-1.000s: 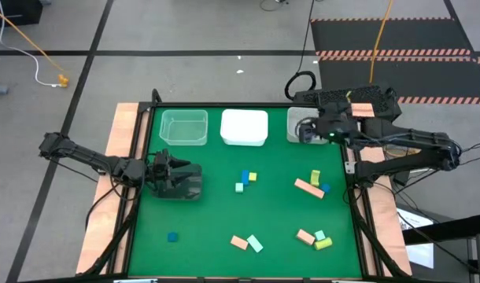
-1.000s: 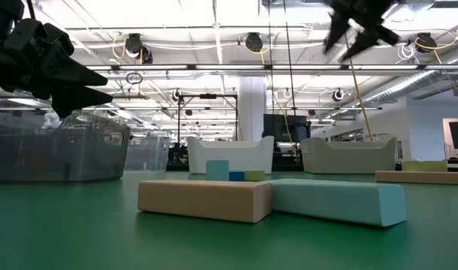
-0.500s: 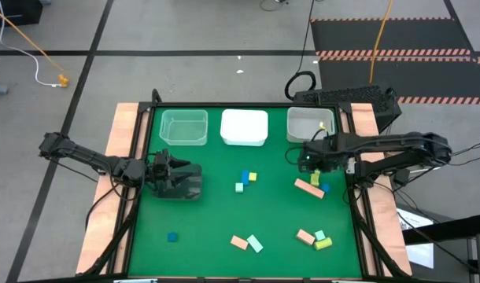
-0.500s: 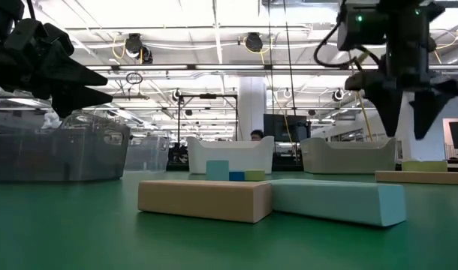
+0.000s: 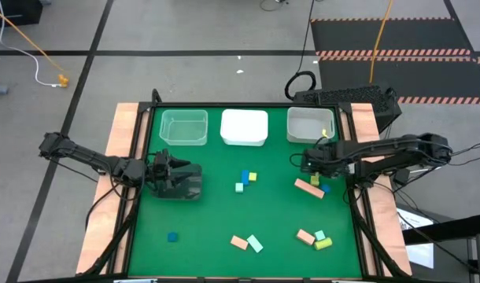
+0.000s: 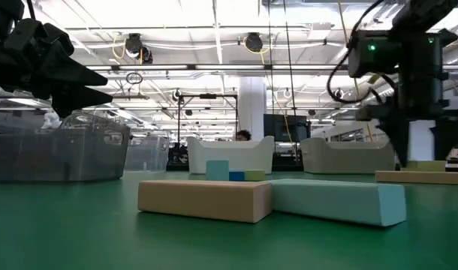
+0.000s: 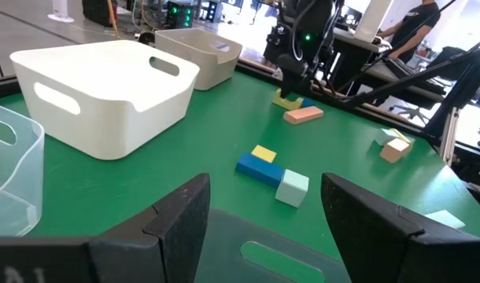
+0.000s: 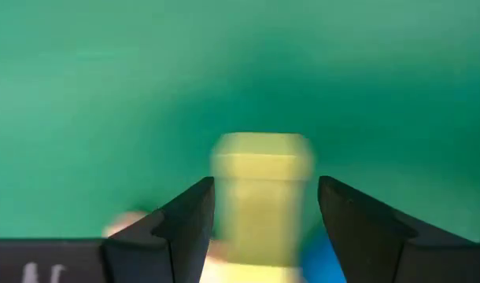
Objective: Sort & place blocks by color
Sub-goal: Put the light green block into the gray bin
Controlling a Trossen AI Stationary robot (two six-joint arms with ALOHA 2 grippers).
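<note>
My right gripper (image 5: 312, 163) (image 8: 265, 211) is open and low over the right part of the table. Its fingers straddle a yellow-green block (image 8: 262, 169) (image 6: 424, 165). Beside that block lie a salmon pink bar (image 5: 308, 187) and a blue cube (image 5: 325, 189). Blue, yellow and mint cubes (image 5: 245, 180) lie flat mid-table. A blue cube (image 5: 171, 237), a pink and mint pair (image 5: 247, 243) and a pink, mint and yellow-green cluster (image 5: 315, 238) lie near the near edge. My left gripper (image 5: 181, 177) (image 7: 264, 212) waits open at the left, above a clear bin (image 6: 56, 154). My right gripper comes at the yellow-green block from above, fingers pointing down, one finger (image 8: 185, 220) on each side of it. The block rests on the green table. I cannot tell whether the fingers touch it.
Three bins stand along the far edge: a clear one (image 5: 184, 127), a white one (image 5: 244, 127) and a pale one (image 5: 307, 124). Wooden rails (image 5: 123, 149) border the green mat. Bare mat lies between the block groups.
My right gripper has moved from above the far-right bin toward the near edge and down, ending around the yellow-green block beside the pink bar.
</note>
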